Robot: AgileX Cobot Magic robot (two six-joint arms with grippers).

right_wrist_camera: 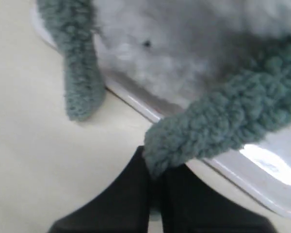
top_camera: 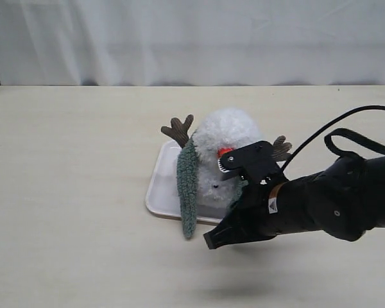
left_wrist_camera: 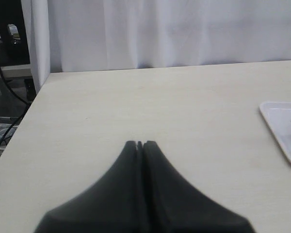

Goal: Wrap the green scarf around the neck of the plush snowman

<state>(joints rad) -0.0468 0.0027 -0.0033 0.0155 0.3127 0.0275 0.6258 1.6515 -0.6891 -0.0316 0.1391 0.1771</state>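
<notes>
The plush snowman lies on a white tray, orange nose up and twig arms spread. The green scarf is draped over it; one end hangs past the tray's front edge onto the table. My right gripper is at the tray's front edge, in front of the snowman's body. In the right wrist view this gripper is shut on the scarf's other end, with the white body just behind. My left gripper is shut on nothing over bare table and is out of the exterior view.
A white curtain hangs behind the table's far edge. In the left wrist view a corner of the tray shows, and the table's side edge drops off toward cables and a stand.
</notes>
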